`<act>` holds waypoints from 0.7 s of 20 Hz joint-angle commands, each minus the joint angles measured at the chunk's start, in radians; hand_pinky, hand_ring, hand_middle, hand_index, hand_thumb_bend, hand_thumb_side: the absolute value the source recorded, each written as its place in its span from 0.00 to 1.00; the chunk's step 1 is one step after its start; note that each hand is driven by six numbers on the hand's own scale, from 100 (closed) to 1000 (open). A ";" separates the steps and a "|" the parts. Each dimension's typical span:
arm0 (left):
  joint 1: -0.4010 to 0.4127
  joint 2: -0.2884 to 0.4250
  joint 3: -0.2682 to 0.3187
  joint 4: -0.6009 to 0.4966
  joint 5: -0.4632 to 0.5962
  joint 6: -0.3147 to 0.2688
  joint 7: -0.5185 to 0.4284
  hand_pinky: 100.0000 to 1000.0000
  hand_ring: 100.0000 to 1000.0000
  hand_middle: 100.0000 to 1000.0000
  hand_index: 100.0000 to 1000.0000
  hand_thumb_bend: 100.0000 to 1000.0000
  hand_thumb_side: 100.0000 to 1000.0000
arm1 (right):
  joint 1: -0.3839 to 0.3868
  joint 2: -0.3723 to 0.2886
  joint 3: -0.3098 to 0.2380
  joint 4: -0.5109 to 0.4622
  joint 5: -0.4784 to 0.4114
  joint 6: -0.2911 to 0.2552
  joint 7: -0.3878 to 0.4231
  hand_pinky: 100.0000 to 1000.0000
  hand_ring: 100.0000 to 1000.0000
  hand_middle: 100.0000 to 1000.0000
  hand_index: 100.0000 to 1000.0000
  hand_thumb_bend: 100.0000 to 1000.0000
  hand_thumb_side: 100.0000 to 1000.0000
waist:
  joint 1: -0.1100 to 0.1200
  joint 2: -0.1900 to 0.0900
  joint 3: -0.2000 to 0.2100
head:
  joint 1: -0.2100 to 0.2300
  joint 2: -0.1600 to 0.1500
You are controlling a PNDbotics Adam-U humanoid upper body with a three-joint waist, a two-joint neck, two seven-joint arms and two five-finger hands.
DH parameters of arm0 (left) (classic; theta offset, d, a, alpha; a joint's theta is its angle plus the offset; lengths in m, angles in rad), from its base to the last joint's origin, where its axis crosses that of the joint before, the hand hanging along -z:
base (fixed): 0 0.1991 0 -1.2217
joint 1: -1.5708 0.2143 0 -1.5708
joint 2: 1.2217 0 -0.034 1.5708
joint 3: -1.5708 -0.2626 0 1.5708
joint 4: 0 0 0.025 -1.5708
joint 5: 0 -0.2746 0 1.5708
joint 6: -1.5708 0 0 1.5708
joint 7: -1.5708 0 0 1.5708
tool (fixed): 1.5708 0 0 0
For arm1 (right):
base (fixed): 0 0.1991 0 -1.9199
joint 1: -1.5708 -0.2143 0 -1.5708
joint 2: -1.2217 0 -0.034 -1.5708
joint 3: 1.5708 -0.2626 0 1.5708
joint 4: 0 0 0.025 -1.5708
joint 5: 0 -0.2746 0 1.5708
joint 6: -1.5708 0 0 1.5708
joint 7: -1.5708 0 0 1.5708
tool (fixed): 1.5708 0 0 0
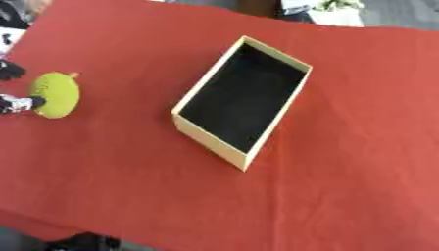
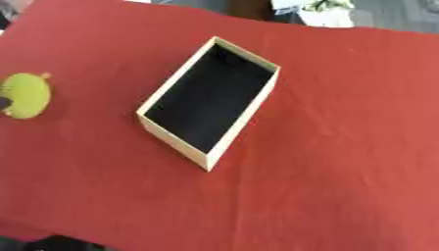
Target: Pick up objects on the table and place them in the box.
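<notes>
We see the red table (image 1: 360,147) with the box (image 1: 211,138) at its middle, empty; the yellow-green fruit (image 1: 57,94) lies far left; our left hand (image 1: 15,104) touches it, grasp we cannot tell.

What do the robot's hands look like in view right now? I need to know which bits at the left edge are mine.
Only the left hand shows, cut off at the left edge of the left eye view: black finger parts with a silver-white segment between them. A second black part sits just above it. No cables or markings can be made out. The right hand is not in view.
</notes>
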 commanded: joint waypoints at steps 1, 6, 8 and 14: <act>-0.017 0.028 0.002 -0.012 -0.018 0.002 0.000 0.80 0.90 0.80 0.87 0.48 0.37 | -0.015 -0.017 -0.006 -0.015 -0.007 -0.002 0.002 0.80 0.84 0.84 0.84 0.00 0.86 | 0.006 -0.018 -0.001 | 0.012 -0.014; -0.031 0.023 -0.008 -0.021 -0.015 -0.005 -0.012 0.79 0.90 0.80 0.86 0.47 0.37 | -0.014 -0.015 -0.005 -0.015 -0.008 -0.001 0.003 0.80 0.84 0.84 0.84 0.00 0.86 | 0.005 -0.019 0.000 | 0.018 -0.016; -0.039 0.021 -0.014 -0.023 -0.015 -0.008 -0.020 0.79 0.90 0.81 0.87 0.47 0.37 | -0.014 -0.015 -0.005 -0.015 -0.008 -0.001 0.004 0.80 0.84 0.84 0.84 0.00 0.86 | 0.004 -0.019 0.000 | 0.016 -0.016; -0.085 0.008 -0.046 0.006 -0.048 -0.009 -0.047 0.80 0.90 0.81 0.87 0.49 0.36 | -0.014 -0.011 -0.003 -0.015 -0.011 -0.003 0.005 0.80 0.84 0.84 0.84 0.00 0.86 | 0.002 -0.021 -0.002 | 0.003 -0.016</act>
